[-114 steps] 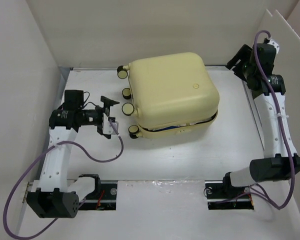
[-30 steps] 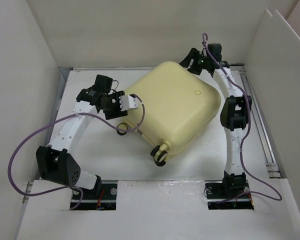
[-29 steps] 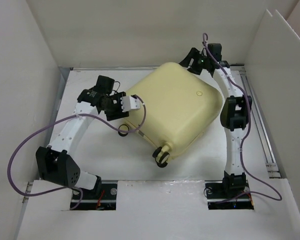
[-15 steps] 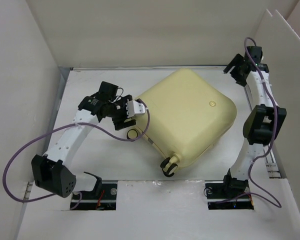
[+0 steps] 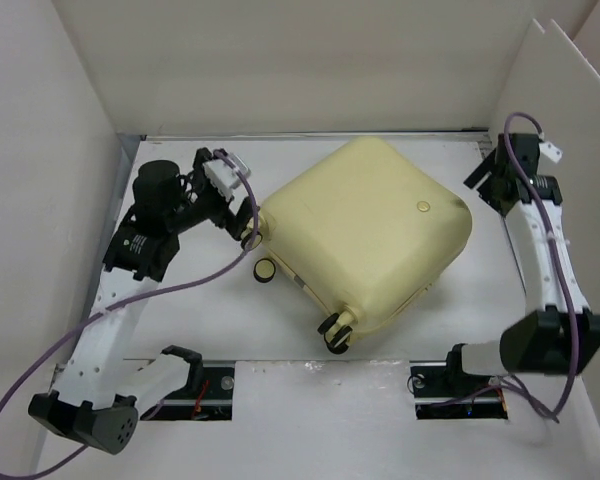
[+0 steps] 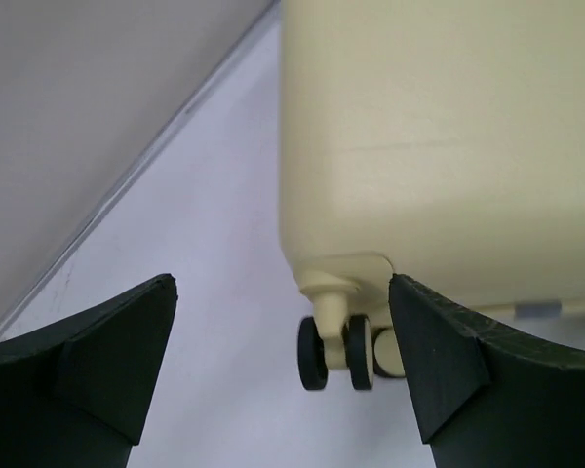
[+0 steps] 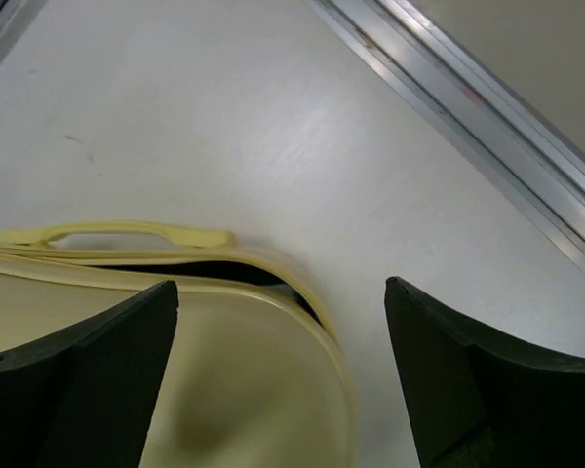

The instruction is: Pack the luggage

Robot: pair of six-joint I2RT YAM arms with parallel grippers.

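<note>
The luggage (image 5: 370, 235) is a pale yellow hard-shell suitcase lying flat and turned diagonally on the white table, its lid down. My left gripper (image 5: 238, 213) stands open just off its left corner, touching nothing. In the left wrist view a pair of black-and-cream wheels (image 6: 336, 353) and the luggage's shell (image 6: 439, 146) lie ahead of the open left gripper (image 6: 283, 285). My right gripper (image 5: 485, 180) is open beside the right corner. In the right wrist view the right gripper (image 7: 281, 286) hovers over the lid's corner (image 7: 234, 380), where a thin dark gap and the flat handle (image 7: 117, 234) show.
White walls close in the table on the left, back and right. A metal rail (image 5: 515, 250) runs along the right edge, seen also as the rail (image 7: 468, 107) in the right wrist view. More wheels (image 5: 336, 330) stick out at the luggage's near corner.
The right gripper has opened wider and moved down and toward me; the left one has risen a little and is starting to close. The luggage has slid a little right and toward me.
</note>
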